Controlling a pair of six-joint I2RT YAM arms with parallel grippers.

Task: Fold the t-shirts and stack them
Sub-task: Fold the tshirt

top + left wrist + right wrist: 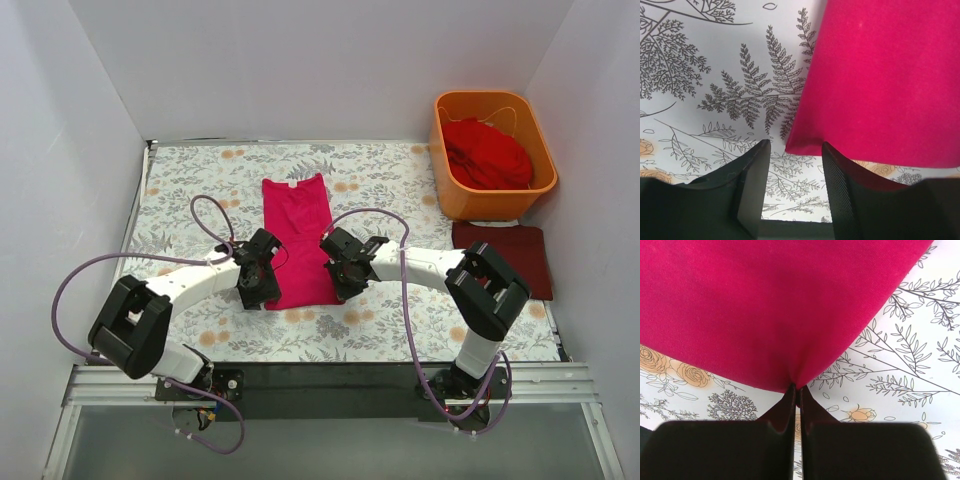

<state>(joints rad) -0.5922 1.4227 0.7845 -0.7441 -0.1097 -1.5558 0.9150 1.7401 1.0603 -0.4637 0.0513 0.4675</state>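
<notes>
- A grey floral-print cloth with ferns and pale orange roses covers the whole table and lies flat
- Plain white walls close the table in on the left, far and right sides
- A black rail runs along the near edge and carries both arm bases; purple cables loop from the arms
- The magenta t-shirt lies in the middle of the cloth as a long narrow strip, collar at the far end, hem at the near end
- The left gripper sits at the hem's near left corner, jaws spread, with that corner just at the gap
- The right gripper is at the hem's near right corner, fingers pressed together and pinching the hem, which puckers at the tips
- An orange tub stands in the far right corner and holds the crumpled scarlet t-shirt
- The maroon t-shirt lies folded flat just near of the tub, by the right wall
</notes>
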